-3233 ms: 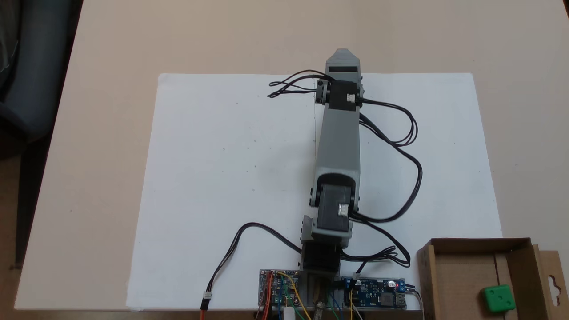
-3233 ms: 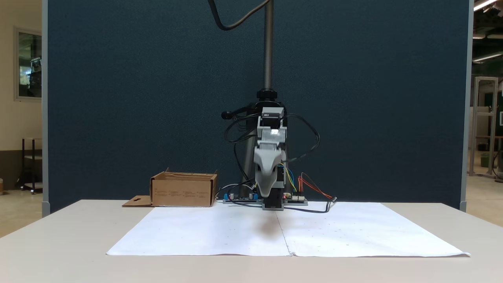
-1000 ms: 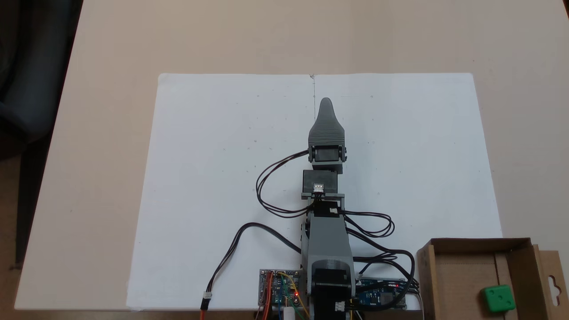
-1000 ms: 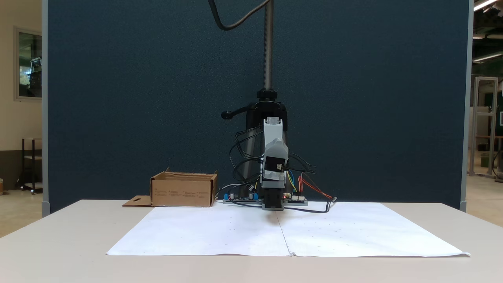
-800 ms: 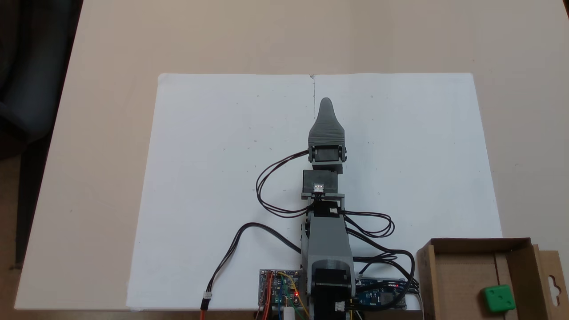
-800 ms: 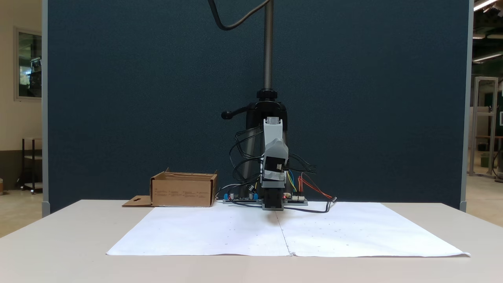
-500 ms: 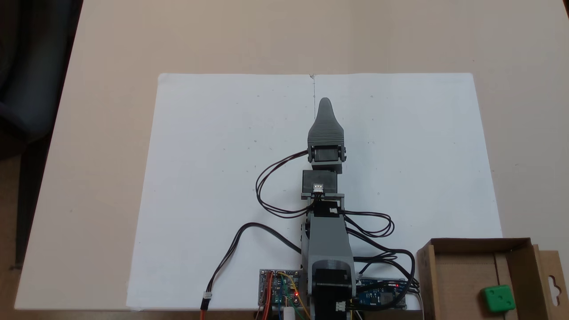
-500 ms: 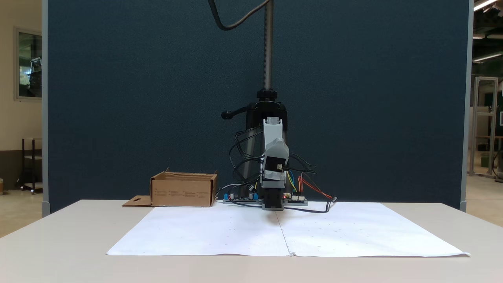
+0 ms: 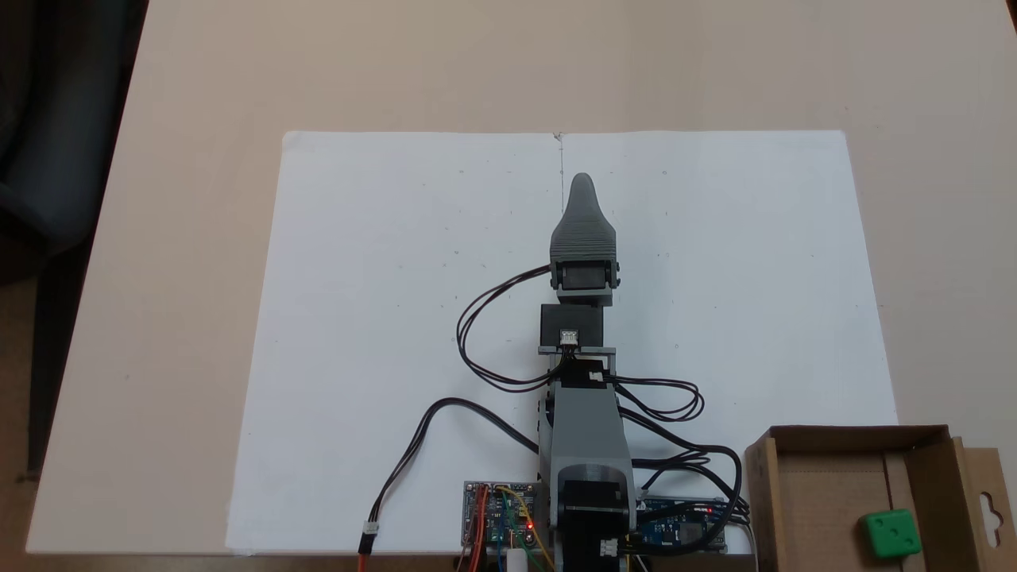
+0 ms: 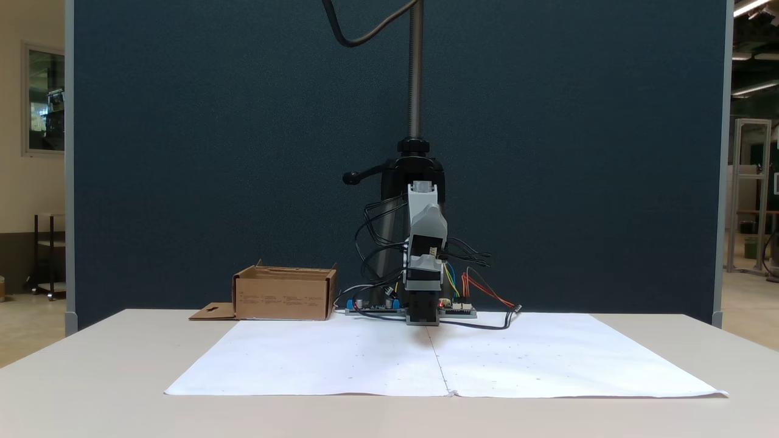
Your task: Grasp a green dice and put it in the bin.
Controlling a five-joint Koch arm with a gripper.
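Since the frame about three seconds back, the arm has folded in from its long reach across the paper, so the gripper (image 9: 582, 184) now sits nearer the base, over the sheet's centre crease; over the last second it has barely shifted, only tipping slightly in the front-facing fixed view.

Going left to right in the top-down fixed view: the beige table (image 9: 183, 238) lies bare at the left, then comes the white paper sheet (image 9: 397, 302) spread across the middle. A black cable (image 9: 413, 453) trails over its lower part toward the circuit boards (image 9: 496, 520) at the arm's base. The gripper points away from the base, and only one tapered grey tip shows, its jaws stacked one behind the other, so whether it is open or closed cannot be told; nothing is seen in it.

At the far right, the bin (image 9: 834, 492) stands by the table's edge, well apart from the gripper. The green dice (image 9: 891, 533) rests inside it, near its right wall.
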